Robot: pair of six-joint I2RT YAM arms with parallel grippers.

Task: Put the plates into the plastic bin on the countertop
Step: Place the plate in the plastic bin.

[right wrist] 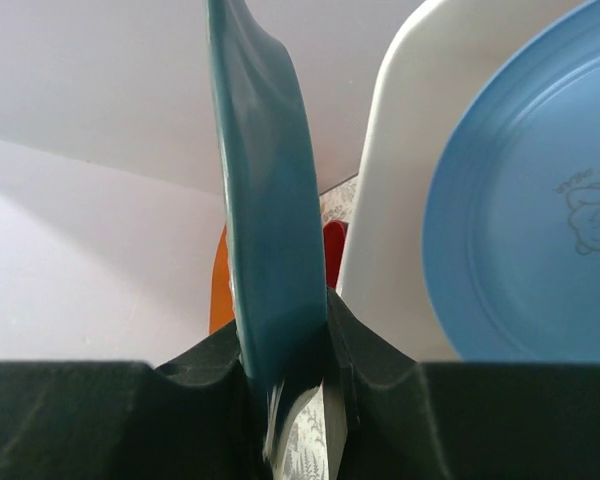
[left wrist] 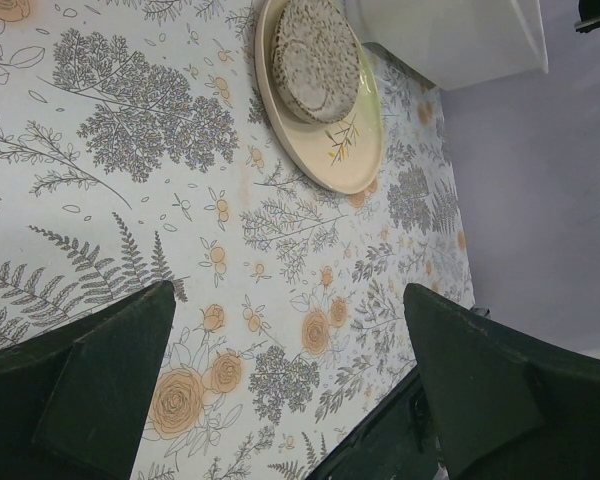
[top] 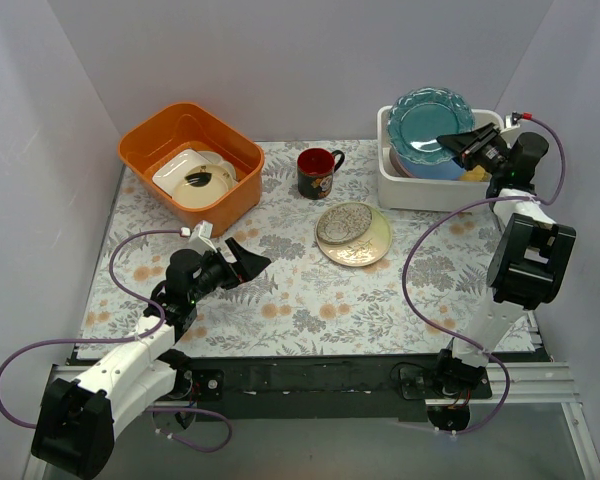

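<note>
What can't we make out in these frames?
Top view: the teal plate covers most of the bin; what lies under it is hidden.
Right wrist view: the mug is only a red sliver behind that plate.
Left wrist view: the bin is cut off by the top edge; its inside is unseen.

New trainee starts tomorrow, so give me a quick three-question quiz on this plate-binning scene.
1. True or false: the right tool grips the teal plate by its rim.
2. How many plates lie on the countertop outside the plastic bin?
3. Which is open: A the left tool, B the right tool?
Key: 1 true; 2 two, the grey patterned plate on the cream plate; 3 A.
</note>
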